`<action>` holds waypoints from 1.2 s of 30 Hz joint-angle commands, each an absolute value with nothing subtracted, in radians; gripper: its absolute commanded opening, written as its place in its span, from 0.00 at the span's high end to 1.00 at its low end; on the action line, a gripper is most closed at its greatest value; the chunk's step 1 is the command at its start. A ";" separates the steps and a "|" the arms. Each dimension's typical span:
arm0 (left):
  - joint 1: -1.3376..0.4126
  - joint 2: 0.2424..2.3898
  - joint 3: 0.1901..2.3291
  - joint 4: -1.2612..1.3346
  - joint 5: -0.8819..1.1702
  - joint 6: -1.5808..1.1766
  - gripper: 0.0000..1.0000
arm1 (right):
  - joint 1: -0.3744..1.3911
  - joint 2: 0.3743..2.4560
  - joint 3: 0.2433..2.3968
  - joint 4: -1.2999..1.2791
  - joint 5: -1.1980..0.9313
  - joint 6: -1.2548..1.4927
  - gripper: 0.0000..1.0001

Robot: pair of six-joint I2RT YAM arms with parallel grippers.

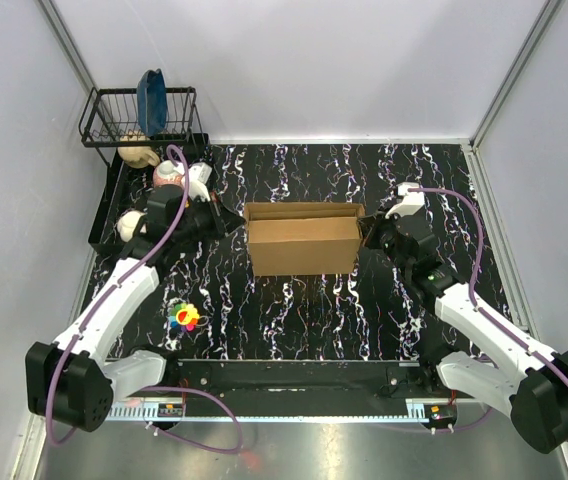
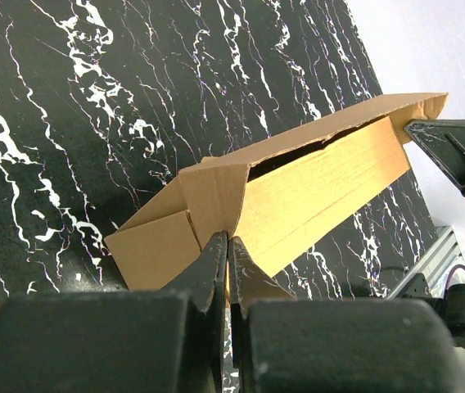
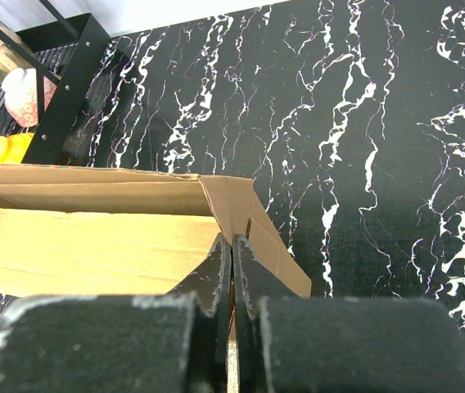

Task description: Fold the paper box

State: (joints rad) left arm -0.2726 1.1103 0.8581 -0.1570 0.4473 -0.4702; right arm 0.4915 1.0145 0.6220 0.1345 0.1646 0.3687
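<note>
In the overhead view we see the paper box (image 1: 302,240) in the middle of the frame on the black, white-veined table (image 1: 294,310), with its long side running left to right. The left claw (image 1: 234,222) meets the box's left end and the right claw (image 1: 366,232) meets its right end, so the box lies between the two arms.

In the left wrist view the left claw (image 2: 227,246) is closed down to a slit. Its fingers (image 2: 208,270) pinch a thin edge of cardboard at the near end of the box (image 2: 314,188). Beside them a small flap spreads toward the lower left of the frame. The box stretches away to the upper right, and a dark gap shows under its top edge.

In the right wrist view the right claw (image 3: 232,246) is closed just as far, with a sliver of cardboard between its fingers (image 3: 253,266). It grips the end flap of the box (image 3: 93,237), which fills the left half of the frame.

At the upper left of the overhead view a wire rack (image 1: 139,115) holds a blue item (image 1: 151,100). A small colourful toy (image 1: 184,318) lies on the table at the lower left, well apart from the box.
</note>
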 commanded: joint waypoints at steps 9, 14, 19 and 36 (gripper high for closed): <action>-0.264 1.062 0.741 -0.038 0.410 -0.486 1.00 | 0.503 1.045 0.563 -0.083 0.155 0.374 1.00; -0.279 1.040 0.690 -0.003 0.387 -0.488 1.00 | 0.505 1.046 0.561 -0.087 0.155 0.377 1.00; -0.302 1.020 0.666 -0.003 0.338 -0.457 1.00 | 0.508 1.043 0.554 -0.087 0.155 0.387 1.00; -0.472 0.996 0.592 0.021 0.175 -0.459 1.00 | 0.517 1.034 0.537 -0.084 0.153 0.397 1.00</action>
